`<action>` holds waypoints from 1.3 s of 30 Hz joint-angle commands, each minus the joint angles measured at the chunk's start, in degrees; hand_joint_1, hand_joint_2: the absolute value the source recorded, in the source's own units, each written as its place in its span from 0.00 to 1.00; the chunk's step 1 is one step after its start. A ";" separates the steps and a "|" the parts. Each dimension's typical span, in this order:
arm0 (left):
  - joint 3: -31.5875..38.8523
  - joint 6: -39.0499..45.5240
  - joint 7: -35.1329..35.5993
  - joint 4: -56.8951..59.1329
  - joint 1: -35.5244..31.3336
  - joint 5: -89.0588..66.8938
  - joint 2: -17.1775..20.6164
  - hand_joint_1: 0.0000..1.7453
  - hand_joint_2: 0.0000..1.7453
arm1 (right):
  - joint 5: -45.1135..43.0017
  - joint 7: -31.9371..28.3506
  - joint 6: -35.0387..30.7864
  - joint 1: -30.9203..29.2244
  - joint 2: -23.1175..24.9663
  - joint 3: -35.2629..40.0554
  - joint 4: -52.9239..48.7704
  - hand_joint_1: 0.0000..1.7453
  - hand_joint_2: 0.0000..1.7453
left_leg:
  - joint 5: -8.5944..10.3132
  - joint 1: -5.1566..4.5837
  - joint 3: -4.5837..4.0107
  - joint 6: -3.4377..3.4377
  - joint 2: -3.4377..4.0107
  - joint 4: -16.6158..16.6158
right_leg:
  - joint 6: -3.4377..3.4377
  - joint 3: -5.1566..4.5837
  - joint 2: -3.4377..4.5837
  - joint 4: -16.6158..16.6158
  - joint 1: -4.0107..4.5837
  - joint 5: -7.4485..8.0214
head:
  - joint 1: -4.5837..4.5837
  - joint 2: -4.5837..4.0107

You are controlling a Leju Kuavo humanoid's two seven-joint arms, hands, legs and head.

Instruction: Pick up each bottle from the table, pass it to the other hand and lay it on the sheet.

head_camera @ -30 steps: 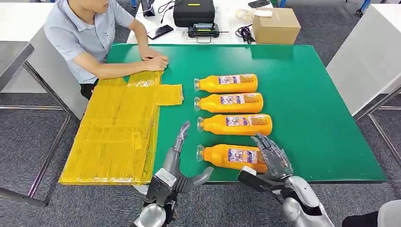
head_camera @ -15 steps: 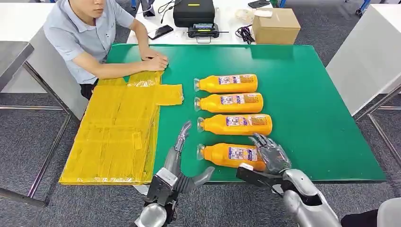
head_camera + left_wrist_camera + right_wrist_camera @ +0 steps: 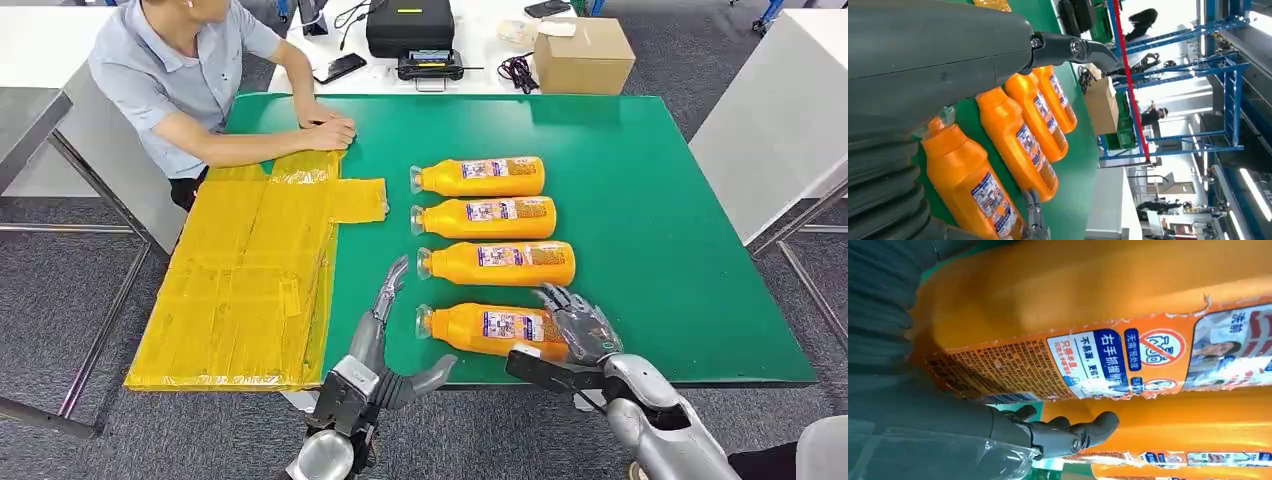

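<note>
Right hand [image 3: 575, 330] wraps the nearest bottle [image 3: 490, 328] on the green table [image 3: 660, 230]; left hand [image 3: 380, 340] spread, holding nothing

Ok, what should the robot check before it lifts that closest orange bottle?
1. Right hand around the nearest bottle: fingers lie over its base end, thumb below; firm grip cannot tell.
2. Left hand free to receive: ok, fingers apart, holding nothing.
3. Neighbouring bottle apart from the nearest one: ok in the head view, a green gap shows.
4. Yellow sheet free for laying: ok, no bottle on it.
5. Person's hands out of the way: ok, resting at the far end of the sheet.
</note>
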 commanded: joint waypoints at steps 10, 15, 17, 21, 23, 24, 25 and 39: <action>-1.88 -0.35 -1.23 5.32 -3.06 2.13 0.38 0.00 1.00 | -17.27 -4.74 5.01 5.37 -3.30 -0.57 0.32 1.00 1.00 | -0.05 0.08 0.39 -0.12 -0.21 -0.07 | -0.14 0.45 -0.24 -0.15 0.10 -0.10 | 0.02 0.00; -2.60 -0.30 -1.95 5.93 -3.50 3.20 0.47 0.00 1.00 | -20.92 -6.17 6.25 6.19 -2.40 -2.41 1.61 1.00 1.00 | -0.07 0.08 0.44 -0.09 -0.09 -0.07 | -0.13 0.45 -0.15 -0.13 0.10 -0.08 | 0.00 0.00; -2.60 -0.30 -1.95 5.93 -3.50 3.20 0.47 0.00 1.00 | -20.92 -6.17 6.25 6.19 -2.40 -2.41 1.61 1.00 1.00 | -0.07 0.11 0.51 -0.11 -0.15 -0.09 | -0.16 0.54 -0.21 -0.19 0.14 -0.08 | 0.00 0.00; -2.42 0.83 -2.85 5.55 -3.35 3.69 0.51 0.00 1.00 | -23.52 -8.23 5.85 6.21 -0.10 -4.29 1.56 1.00 1.00 | -0.09 0.11 0.55 -0.11 -0.04 -0.09 | -0.17 0.55 -0.11 -0.17 0.13 -0.07 | 0.00 0.00; -1.41 2.60 -4.91 4.56 -2.73 4.40 0.28 0.00 1.00 | -25.16 -10.73 4.92 6.25 2.13 -5.77 0.75 1.00 1.00 | -0.07 0.07 0.49 -0.06 0.00 -0.06 | -0.11 0.47 -0.06 -0.13 0.09 -0.03 | 0.00 0.00; -0.16 4.07 -7.03 3.32 -1.96 6.13 -0.04 0.00 1.00 | -27.11 -12.73 4.25 6.49 4.59 -7.63 -0.74 1.00 1.00 | -0.09 0.11 0.56 -0.10 -0.01 -0.06 | -0.16 0.56 -0.07 -0.15 0.14 -0.06 | 0.00 0.00; 0.11 4.57 -7.60 2.84 -1.73 7.27 0.05 0.00 1.00 | -27.81 -13.40 3.82 6.68 6.07 -8.71 -2.00 1.00 1.00 | -0.07 0.08 0.49 -0.06 0.07 -0.05 | -0.11 0.46 0.02 -0.12 0.09 -0.02 | 0.02 0.00; 3.09 -2.49 -6.50 -3.15 3.37 19.73 2.00 0.00 1.00 | -33.38 -17.19 0.49 6.91 17.16 -16.50 -11.11 0.94 1.00 | -0.12 0.08 0.43 -0.09 0.19 -0.10 | -0.13 0.38 0.16 -0.06 0.09 -0.07 | 0.00 0.00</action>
